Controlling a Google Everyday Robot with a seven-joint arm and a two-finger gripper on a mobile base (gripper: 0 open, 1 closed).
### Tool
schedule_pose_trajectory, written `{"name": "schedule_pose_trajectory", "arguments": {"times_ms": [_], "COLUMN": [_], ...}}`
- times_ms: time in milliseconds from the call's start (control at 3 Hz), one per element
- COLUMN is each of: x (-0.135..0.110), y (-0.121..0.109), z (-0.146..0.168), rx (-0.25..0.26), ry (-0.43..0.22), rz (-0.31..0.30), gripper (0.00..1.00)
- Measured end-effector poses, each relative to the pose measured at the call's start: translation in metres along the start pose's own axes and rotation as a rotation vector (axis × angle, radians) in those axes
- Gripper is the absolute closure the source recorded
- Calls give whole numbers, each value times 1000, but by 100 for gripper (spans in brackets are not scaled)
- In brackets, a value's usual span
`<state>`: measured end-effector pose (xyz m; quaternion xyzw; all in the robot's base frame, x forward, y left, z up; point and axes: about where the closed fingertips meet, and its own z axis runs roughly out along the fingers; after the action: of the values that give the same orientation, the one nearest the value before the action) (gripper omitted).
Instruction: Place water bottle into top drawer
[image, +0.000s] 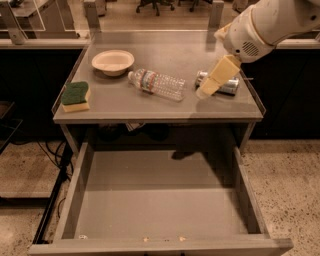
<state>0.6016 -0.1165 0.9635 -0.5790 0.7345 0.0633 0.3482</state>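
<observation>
The water bottle (157, 84) lies on its side in the middle of the grey table top (130, 107), its white cap pointing left toward the bowl. The top drawer (159, 200) is pulled fully open below the table and holds nothing visible. My gripper (206, 91) hangs from the white arm at the upper right, its yellowish fingers pointing down-left well above the table. It is a short way right of the bottle and in front of the crushed silver can (226, 84), apart from the bottle.
A cream bowl (113, 62) sits at the table's back left. A green and yellow sponge (75, 96) lies at the front left edge. Cables run on the floor left of the drawer. More desks and chairs stand behind the table.
</observation>
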Motion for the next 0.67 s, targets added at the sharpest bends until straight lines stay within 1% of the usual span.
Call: {"name": "schedule_pose_trajectory", "arguments": {"times_ms": [333,667], "x": [-20,-47], "y": [-7,-3], "z": [33,72], "rx": [-46,-124], "ry": [-64,-126], "rz": [-35,-53], "gripper": [0,0]}}
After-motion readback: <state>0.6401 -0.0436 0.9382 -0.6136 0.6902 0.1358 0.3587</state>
